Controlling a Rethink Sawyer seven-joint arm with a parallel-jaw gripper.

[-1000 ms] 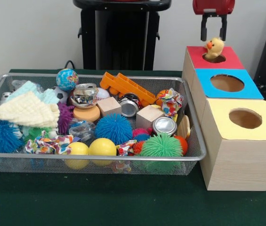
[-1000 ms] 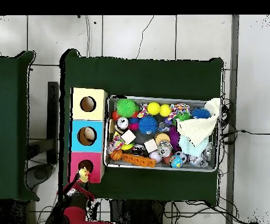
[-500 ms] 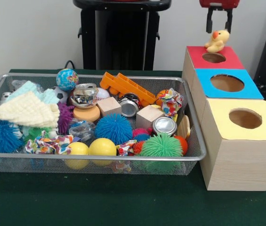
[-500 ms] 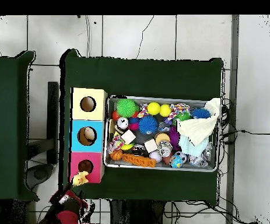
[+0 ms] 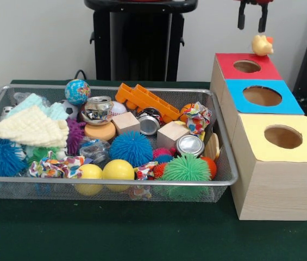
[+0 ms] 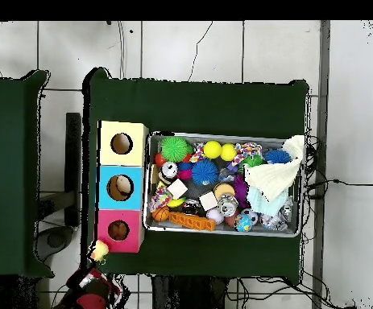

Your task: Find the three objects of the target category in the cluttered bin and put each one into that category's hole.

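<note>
Spreading under everything, the green counter (image 5: pixel 142 234) carries the bin (image 5: pixel 104 182) and a row of three boxes. Well below and to one side of the end effector (image 5: pixel 251 19), the bin is packed with spiky balls, yellow balls, cans, wooden blocks, an orange plastic piece, a globe ball and a pale cloth (image 5: pixel 25 128). Beside the bin stand the yellow box (image 5: pixel 281 163), the blue box (image 5: pixel 262 97) and the red box (image 5: pixel 246 67), the red one nearest the end effector. Its hole (image 5: pixel 246 66) lies below the end effector and slightly aside. At the front view's top edge the two black fingers hang apart, gripping nothing. Just beneath them and a little to the side is a small yellow duck toy (image 5: pixel 262 44), clear of the fingers and at the red box's far edge.
</note>
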